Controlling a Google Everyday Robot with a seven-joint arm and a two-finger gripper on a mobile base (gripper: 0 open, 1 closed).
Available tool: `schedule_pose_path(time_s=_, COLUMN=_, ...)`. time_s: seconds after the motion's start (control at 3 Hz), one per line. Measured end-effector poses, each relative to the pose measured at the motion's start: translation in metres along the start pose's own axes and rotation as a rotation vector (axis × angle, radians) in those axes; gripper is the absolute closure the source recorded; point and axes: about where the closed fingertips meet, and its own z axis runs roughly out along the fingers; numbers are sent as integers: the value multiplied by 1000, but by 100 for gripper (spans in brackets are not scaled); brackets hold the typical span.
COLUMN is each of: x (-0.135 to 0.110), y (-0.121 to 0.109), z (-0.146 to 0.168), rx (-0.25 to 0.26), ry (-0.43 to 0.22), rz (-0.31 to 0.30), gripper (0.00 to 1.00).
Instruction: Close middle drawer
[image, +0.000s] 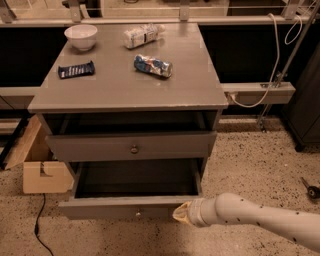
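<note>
The middle drawer (120, 206) is a grey drawer with a wide low front and a small pale knob (137, 213). It stands pulled far out of the grey cabinet (125, 95), and its deep tray shows empty. My gripper (181, 212) reaches in from the lower right on a white arm (260, 220). Its yellowish tip is at the right end of the drawer's front, touching it or nearly so. The top drawer (131, 146), with a dark knob, is shut above it. The lowest drawer is out of view.
On the cabinet top are a white bowl (81, 36), a dark snack bar (76, 69), a blue and silver can and a pale bottle (142, 35). A cardboard box (42, 170) sits on the floor at left. A cable (40, 225) runs by it.
</note>
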Motion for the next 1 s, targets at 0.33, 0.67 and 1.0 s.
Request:
schedule_pose_path(time_s=0.33, x=-24, y=-27, z=12, rx=73, ry=-150, rz=-131, gripper=100)
schedule_pose_path(time_s=0.67, x=-24, y=-27, z=12, rx=73, ry=-150, rz=-131, gripper=100)
schedule_pose_path(time_s=1.0, x=-21, y=-45, z=23, rx=82, ry=-142, rz=-154, gripper=100)
